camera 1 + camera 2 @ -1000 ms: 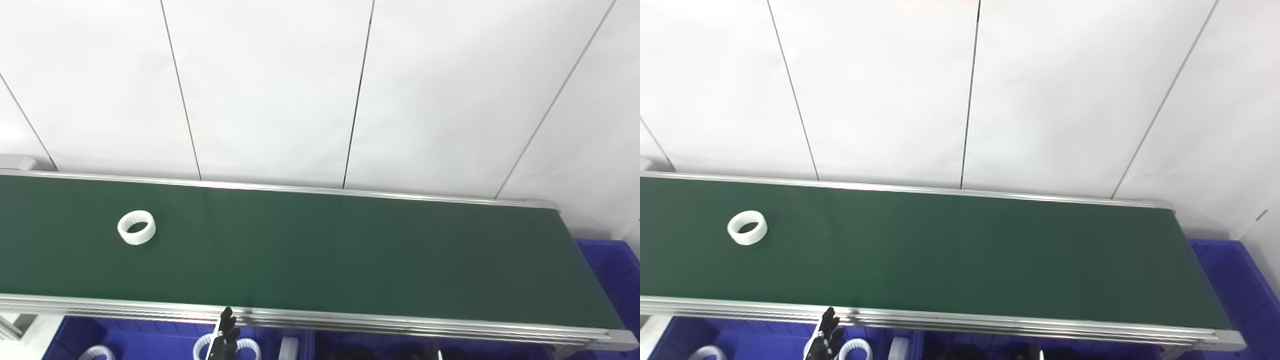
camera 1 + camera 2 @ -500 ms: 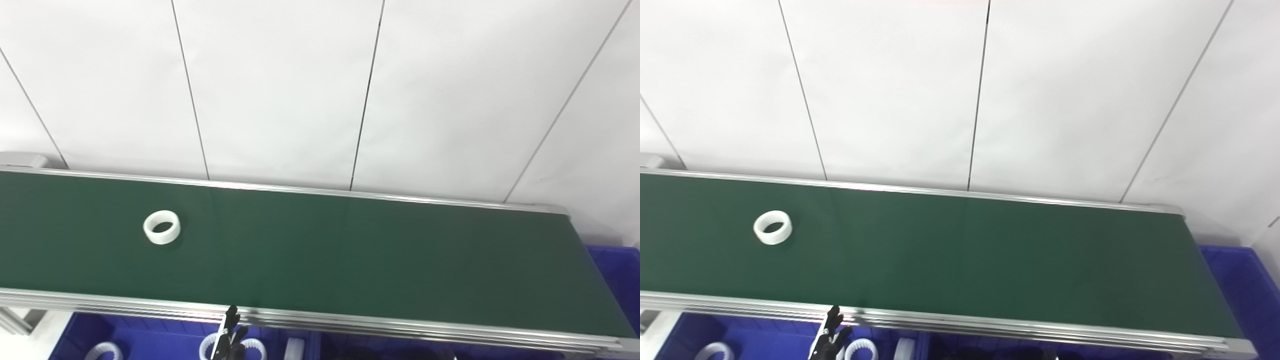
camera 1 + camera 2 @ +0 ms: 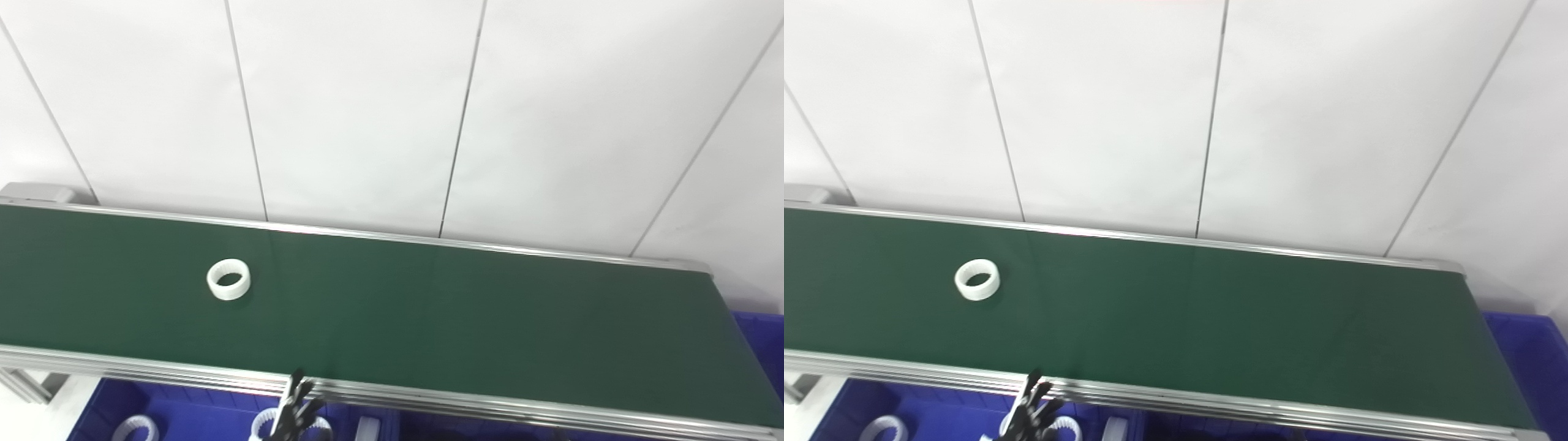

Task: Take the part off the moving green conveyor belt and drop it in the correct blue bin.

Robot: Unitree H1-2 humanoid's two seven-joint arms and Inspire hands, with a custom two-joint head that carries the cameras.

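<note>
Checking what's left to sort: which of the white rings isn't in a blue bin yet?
The white ring on the green conveyor belt, lying flat left of centre. The other white rings sit in the blue bin below the belt's near rail.

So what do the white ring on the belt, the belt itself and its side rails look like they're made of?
White ring: likely matte moulded plastic, going by its even white colour and fine ribbing on the inner wall.
Belt: seemingly rubber or PVC, a flat dark green sheet with only a dull sheen.
Side rails: probably aluminium, silvery and grooved, with bright highlights.
</note>
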